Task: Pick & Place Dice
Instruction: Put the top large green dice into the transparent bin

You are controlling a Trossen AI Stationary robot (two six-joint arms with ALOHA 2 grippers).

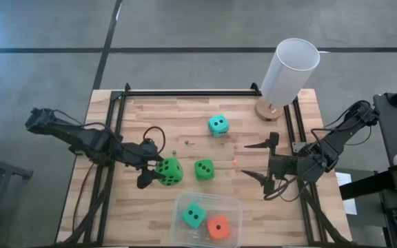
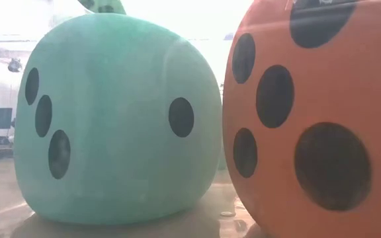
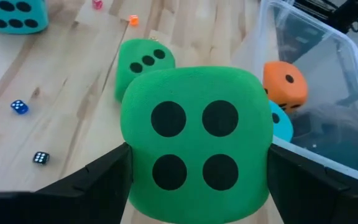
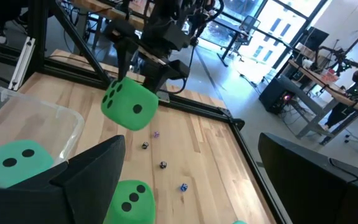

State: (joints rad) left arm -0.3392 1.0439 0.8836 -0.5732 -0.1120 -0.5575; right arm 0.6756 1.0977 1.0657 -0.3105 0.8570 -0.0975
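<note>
Green die [image 3: 194, 146] in L end effector [image 1: 153, 169], lifted.

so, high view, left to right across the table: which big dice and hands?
left hand on a green die → second green die → teal die → right hand, open, empty.
</note>
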